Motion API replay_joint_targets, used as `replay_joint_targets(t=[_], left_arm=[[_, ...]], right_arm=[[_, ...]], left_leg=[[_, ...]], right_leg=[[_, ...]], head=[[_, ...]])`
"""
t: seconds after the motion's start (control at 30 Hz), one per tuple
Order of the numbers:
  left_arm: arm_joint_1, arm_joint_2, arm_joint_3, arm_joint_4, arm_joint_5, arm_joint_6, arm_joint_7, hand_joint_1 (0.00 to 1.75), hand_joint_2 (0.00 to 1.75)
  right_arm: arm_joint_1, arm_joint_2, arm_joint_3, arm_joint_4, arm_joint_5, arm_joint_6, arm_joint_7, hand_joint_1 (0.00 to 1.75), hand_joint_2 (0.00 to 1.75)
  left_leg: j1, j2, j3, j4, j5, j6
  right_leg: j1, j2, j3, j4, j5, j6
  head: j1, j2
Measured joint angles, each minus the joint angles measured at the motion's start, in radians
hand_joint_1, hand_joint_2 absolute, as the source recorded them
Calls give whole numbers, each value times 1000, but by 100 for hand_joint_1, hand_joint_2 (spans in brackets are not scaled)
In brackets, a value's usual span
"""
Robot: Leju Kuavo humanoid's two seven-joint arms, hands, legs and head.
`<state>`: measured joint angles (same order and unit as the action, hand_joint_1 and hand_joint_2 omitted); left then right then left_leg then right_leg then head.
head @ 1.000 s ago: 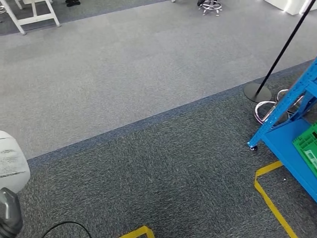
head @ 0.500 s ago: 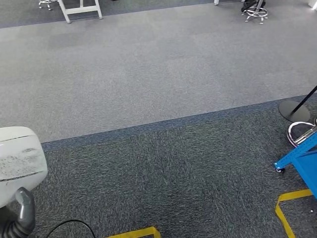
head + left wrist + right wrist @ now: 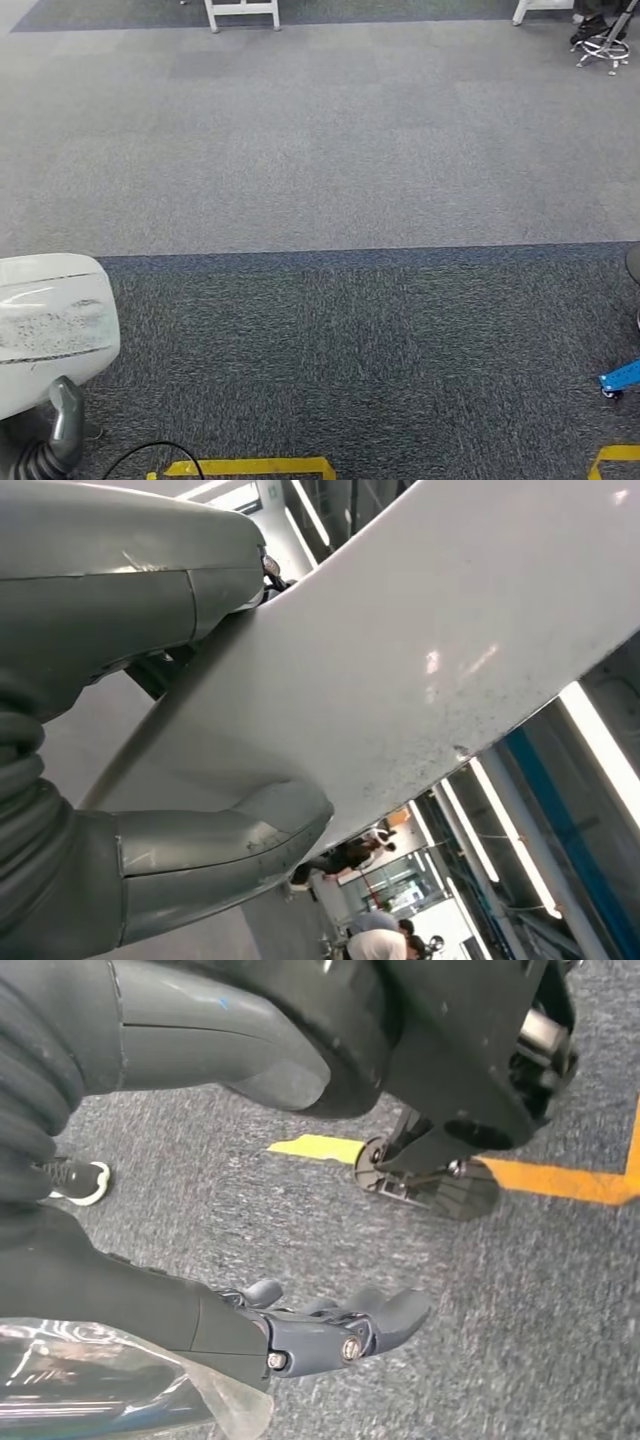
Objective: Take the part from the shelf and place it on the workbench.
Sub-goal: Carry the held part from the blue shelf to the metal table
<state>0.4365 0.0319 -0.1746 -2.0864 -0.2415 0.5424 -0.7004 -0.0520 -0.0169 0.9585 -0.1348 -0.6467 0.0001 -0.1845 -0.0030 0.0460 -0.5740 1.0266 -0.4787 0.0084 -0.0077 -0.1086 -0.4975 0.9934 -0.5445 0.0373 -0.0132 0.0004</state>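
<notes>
We carry the part (image 3: 53, 325), a broad white curved panel, low at our left side, gripped in our left hand (image 3: 136, 710), thumb over, fingers under; its long axis runs out beyond the hand. Our right hand (image 3: 332, 1325) hangs empty over grey carpet (image 3: 340, 330), fingers loosely extended. A blue shelf foot (image 3: 620, 377) sits far right; yellow floor tape (image 3: 249, 466) lies near.

We count one white part (image 3: 53, 325), one hand (image 3: 56, 435) gripping it, one black cable (image 3: 151, 452) and two yellow tape marks (image 3: 249, 466) on the carpet. One blue shelf foot (image 3: 620, 377), one stool base (image 3: 606, 47). One open hand (image 3: 332, 1325) in the right wrist view.
</notes>
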Motion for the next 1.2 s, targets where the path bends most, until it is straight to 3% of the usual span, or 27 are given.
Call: replay_joint_targets(t=[0.03, 0.1, 0.17, 0.2, 0.23, 0.27, 0.3, 0.33, 0.4, 0.47, 0.53, 0.6, 0.7, 0.73, 0.77, 0.8, 0.83, 0.9, 0.97, 1.03, 1.07, 1.13, 1.2], left_arm=[[2, -2, 1, 2, 0, -5, 0, 175, 175], [3, -11, 6, 5, 2, -18, 0, 175, 175], [1, -29, 17, 12, 6, -37, 0, 175, 175], [1, -41, 26, 18, 10, -49, 1, 175, 175], [1, -53, 35, 25, 21, -66, 3, 175, 175], [1, -66, 47, 32, 38, -85, 6, 175, 175], [1, -80, 60, 38, 62, -106, 8, 175, 175], [1, -94, 75, 42, 90, -128, 10, 175, 175], [-1, -123, 106, 48, 133, -157, 9, 175, 175], [-3, -153, 140, 52, 150, -171, 8, 175, 175], [-4, -178, 172, 55, 153, -177, 6, 175, 175], [-5, -195, 195, 57, 153, -182, 6, 175, 175], [-10, -216, 219, 62, 146, -205, 15, 175, 175], [-10, -222, 226, 65, 143, -213, 20, 175, 175], [-9, -227, 231, 67, 139, -217, 23, 175, 175], [-8, -231, 237, 69, 134, -218, 23, 175, 175], [-8, -236, 242, 70, 127, -219, 23, 175, 175], [-7, -247, 251, 71, 108, -219, 20, 175, 175], [-6, -258, 255, 72, 89, -219, 14, 175, 175], [0, -267, 259, 72, 70, -219, 6, 175, 175], [4, -271, 260, 71, 60, -218, 4, 175, 175], [8, -275, 261, 70, 45, -212, 0, 175, 175], [9, -278, 260, 70, 36, -198, 0, 175, 175]], right_arm=[[-2, 0, 0, 0, -2, 0, -1, 0, 175], [-5, 0, 1, 0, -6, -1, -2, 0, 175], [-3, 0, 1, 0, -11, -3, -2, 0, 175], [-1, 0, 1, 0, -13, -4, -2, 0, 175], [2, 0, 1, 0, -15, -6, -1, 0, 175], [4, -1, 1, 0, -17, -6, -1, 0, 175], [5, -1, 1, 0, -19, -7, 0, 0, 175], [6, -3, 1, 0, -21, -7, 1, 0, 175], [7, -6, 1, 1, -23, -8, 1, 0, 175], [6, -9, 2, 2, -23, -8, 0, 0, 175], [5, -10, 4, 2, -23, -8, 0, 0, 175], [5, -9, 6, 2, -24, -9, -1, 0, 175], [9, -9, 7, 2, -28, -12, -3, 0, 175], [11, -10, 7, 2, -29, -13, -3, 0, 175], [12, -10, 7, 2, -29, -14, -3, 0, 175], [12, -10, 7, 2, -29, -14, -4, 0, 175], [12, -10, 7, 2, -29, -14, -4, 0, 175], [11, -9, 7, 2, -31, -14, -5, 0, 175], [12, -9, 7, 2, -35, -15, -6, 0, 175], [9, -8, 8, 2, -38, -16, -6, 0, 175], [6, -8, 8, 2, -39, -17, -6, 0, 175], [3, -7, 9, 2, -41, -17, -6, 0, 175], [4, -6, 11, 2, -44, -18, -5, 0, 175]], left_leg=[[0, -10, 1, -4, 2, 7], [3, -29, 5, -11, 6, 22], [4, -48, 7, -14, 7, 32], [3, -59, 6, -14, 6, 35], [1, -71, 7, -14, 6, 36], [0, -84, 8, -14, 5, 37], [-1, -98, 10, -13, 4, 37], [-1, -112, 13, -13, 3, 36], [-1, -136, 16, -11, 0, 32], [2, -156, 10, -9, 1, 22], [5, -177, 4, -10, 3, 10], [2, -157, -9, 16, -15, 2], [3, -75, -91, 191, -100, -10], [6, -64, -119, 247, -117, -13], [9, -58, -132, 273, -116, -16], [11, -54, -126, 257, -94, -17], [13, -47, -101, 204, -57, -17], [8, -6, -36, 68, 2, -13], [0, 23, -5, 3, 10, -2], [-4, 7, -6, -1, 5, 12], [-3, -5, -5, -4, 6, 18], [1, -26, -3, -9, 9, 31], [1, -47, -3, -10, 8, 39]], right_leg=[[-3, -2, 4, 0, -3, 6], [-7, 33, -7, 39, -32, 14], [-7, 88, -67, 159, -92, 16], [-7, 101, -106, 231, -118, 16], [-6, 105, -137, 282, -128, 15], [-5, 107, -153, 297, -118, 13], [-4, 110, -150, 272, -87, 10], [-3, 119, -129, 211, -43, 6], [-4, 162, -75, 74, 23, -2], [-3, 190, -45, 14, 35, -8], [-4, 173, -36, 4, 34, -13], [-7, 147, -27, -7, 37, -22], [-6, 103, -15, -14, 33, -33], [-5, 88, -12, -14, 30, -33], [-4, 74, -9, -14, 26, -33], [-4, 61, -4, -14, 23, -31], [-4, 49, 2, -14, 18, -29], [-1, 27, 12, -13, 7, -20], [3, 7, 15, -13, -3, -8], [5, -15, 24, -16, -9, 1], [3, -12, 28, -13, -16, 6], [0, 35, 5, 44, -53, 12], [-3, 90, -68, 181, -115, 13]], head=[[0, 0], [3, 0], [9, 0], [11, 0], [11, 0], [11, 0], [11, 0], [11, 0], [11, 0], [10, 0], [10, 0], [7, 0], [2, 0], [2, 0], [2, 0], [2, 0], [1, 0], [1, 0], [1, 0], [2, 0], [4, 0], [10, 0], [17, 0]])
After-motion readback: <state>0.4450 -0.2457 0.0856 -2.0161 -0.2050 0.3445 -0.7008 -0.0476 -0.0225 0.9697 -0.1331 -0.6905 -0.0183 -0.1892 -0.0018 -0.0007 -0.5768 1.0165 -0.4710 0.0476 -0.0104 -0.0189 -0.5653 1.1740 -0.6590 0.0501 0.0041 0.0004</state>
